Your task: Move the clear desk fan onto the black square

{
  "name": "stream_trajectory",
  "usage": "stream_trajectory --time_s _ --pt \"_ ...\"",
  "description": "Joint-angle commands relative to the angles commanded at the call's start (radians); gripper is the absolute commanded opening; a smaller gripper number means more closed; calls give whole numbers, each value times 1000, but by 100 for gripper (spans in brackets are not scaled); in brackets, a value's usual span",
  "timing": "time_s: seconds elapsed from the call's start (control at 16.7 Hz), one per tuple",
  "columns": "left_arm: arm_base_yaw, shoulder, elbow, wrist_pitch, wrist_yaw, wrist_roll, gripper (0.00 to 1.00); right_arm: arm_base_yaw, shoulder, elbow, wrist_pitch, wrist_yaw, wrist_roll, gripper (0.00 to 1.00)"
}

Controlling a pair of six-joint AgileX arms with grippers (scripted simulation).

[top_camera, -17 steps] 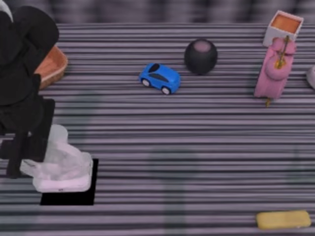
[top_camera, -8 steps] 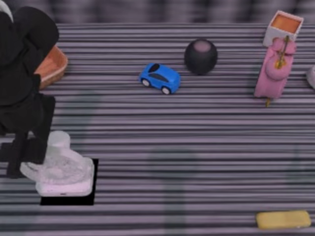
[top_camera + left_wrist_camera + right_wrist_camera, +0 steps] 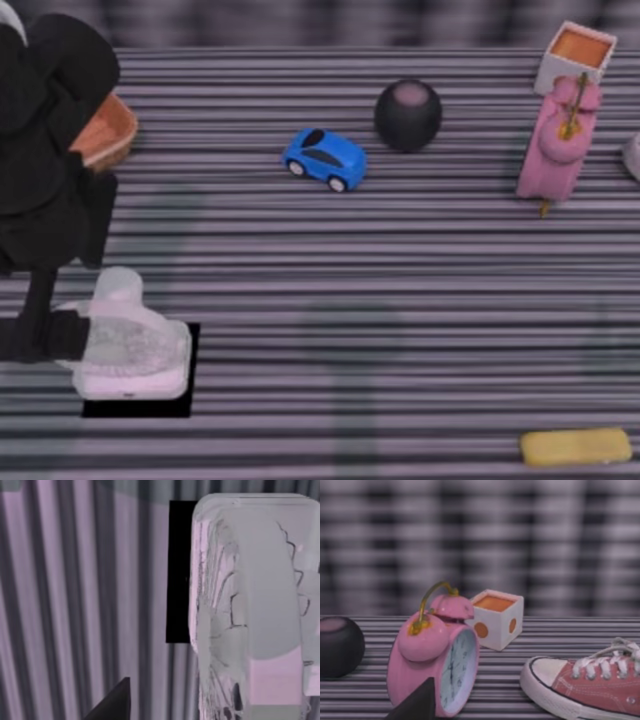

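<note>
The clear desk fan [image 3: 128, 345] is a whitish translucent fan on a pale base, standing at the near left of the table. It rests on the black square [image 3: 150, 406], whose near and right edges show around the base. In the left wrist view the clear desk fan [image 3: 250, 605] fills the frame beside the black square [image 3: 179, 570]. My left gripper [image 3: 72, 332] is at the fan's left side, open. Its one visible fingertip [image 3: 114, 704] stands apart from the fan. My right gripper is outside the top view, parked by the far right objects, with one fingertip [image 3: 421, 701] showing.
A blue toy car [image 3: 325, 158] and a black round speaker [image 3: 408, 114] sit mid-table at the back. A pink alarm clock [image 3: 558, 145], a white cube [image 3: 575, 55] and a shoe [image 3: 585, 682] stand far right. There is a yellow bar [image 3: 575, 446] near right and a wooden bowl [image 3: 105, 135] far left.
The fan has shifted slightly toward the near edge and settled on the black square. My left gripper's fingers have spread away from it. Nothing else moved.
</note>
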Motion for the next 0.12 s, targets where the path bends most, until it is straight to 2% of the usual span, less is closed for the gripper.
stream_trajectory --time_s 0.12 --pt "0 0 0 0 0 0 100 0 0 0 0 0 0 100"
